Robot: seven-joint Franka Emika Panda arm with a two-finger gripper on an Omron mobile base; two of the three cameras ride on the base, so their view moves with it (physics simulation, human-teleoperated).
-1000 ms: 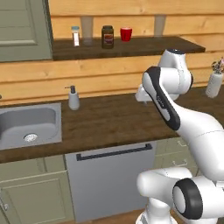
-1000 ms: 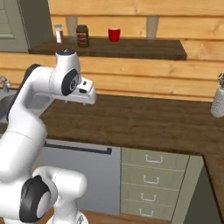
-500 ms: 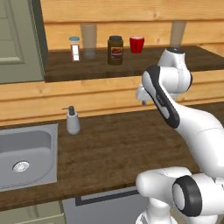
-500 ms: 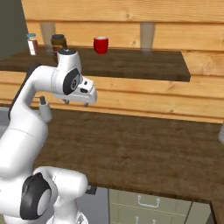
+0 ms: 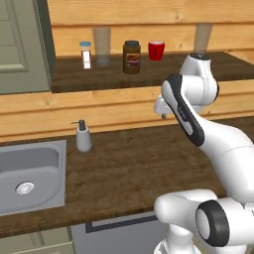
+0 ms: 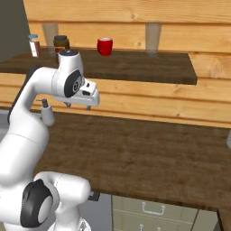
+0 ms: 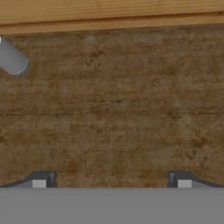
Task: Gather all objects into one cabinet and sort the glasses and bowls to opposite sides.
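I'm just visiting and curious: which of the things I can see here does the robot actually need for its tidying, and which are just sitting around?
Part of the job:
red mug on the dark shelf
cabinet door
open gripper

Just lying about:
brown jar
small shaker bottle
soap dispenser
sink

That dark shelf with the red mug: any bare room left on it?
Yes. Right of the red mug the shelf runs bare to its end. Left of it stand a brown jar and a spice bottle, closer together.
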